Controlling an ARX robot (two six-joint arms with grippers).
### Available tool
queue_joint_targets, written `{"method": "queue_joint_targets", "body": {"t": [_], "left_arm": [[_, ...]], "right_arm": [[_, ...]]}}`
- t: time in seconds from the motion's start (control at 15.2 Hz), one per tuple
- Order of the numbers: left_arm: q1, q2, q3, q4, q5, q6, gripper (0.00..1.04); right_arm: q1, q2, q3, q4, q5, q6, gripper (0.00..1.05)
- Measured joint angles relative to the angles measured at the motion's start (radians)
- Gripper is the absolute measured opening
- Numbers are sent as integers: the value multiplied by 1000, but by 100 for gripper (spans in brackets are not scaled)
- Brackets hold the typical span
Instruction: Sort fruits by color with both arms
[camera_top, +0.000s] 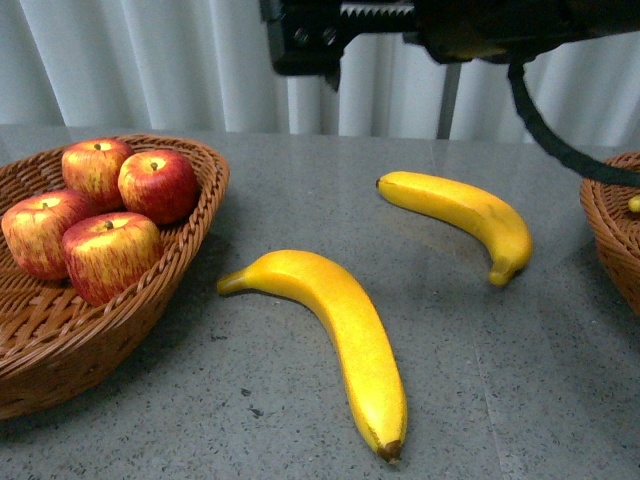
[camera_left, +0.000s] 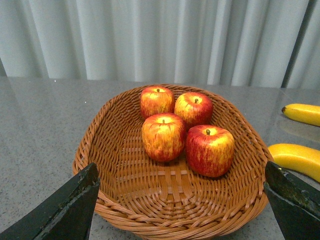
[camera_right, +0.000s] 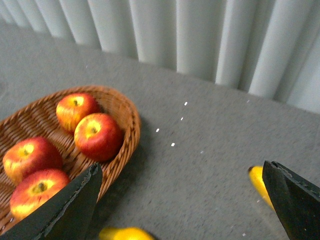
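The right gripper (camera_right: 180, 167) is wide open and holds nothing. It hangs high over the counter (camera_top: 300, 200). The left gripper (camera_left: 180, 167) is open and empty too, and it faces the apples (camera_left: 162, 137) in the apple basket (camera_left: 100, 150). The far banana (camera_top: 460, 215) lies flat under the right arm (camera_top: 480, 25), slanting toward the right basket (camera_top: 610, 240). The near banana (camera_top: 335, 325) points long-ways at the robot, so I think the right arm is closer to the far one.

Noted four red-yellow apples (camera_top: 157, 185) clustered at left; curved yellow banana (camera_top: 340, 320) flat at centre, second banana (camera_top: 460, 210) toward right.
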Motion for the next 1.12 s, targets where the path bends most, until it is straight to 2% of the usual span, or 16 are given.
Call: {"method": "queue_joint_targets", "body": {"t": [0.33,0.59,0.79,1.12], "left_arm": [[0,0,0,0,0,0,98],[0,0,0,0,0,0,98],[0,0,0,0,0,0,98],[0,0,0,0,0,0,98]], "right_arm": [[-15,38,26,-328,-52,-21,98],[18,52,26,-459,-88,-24,98],[70,52,5,-468,-98,-32,98],[95,91,-24,-395,-22,-51,98]]}}
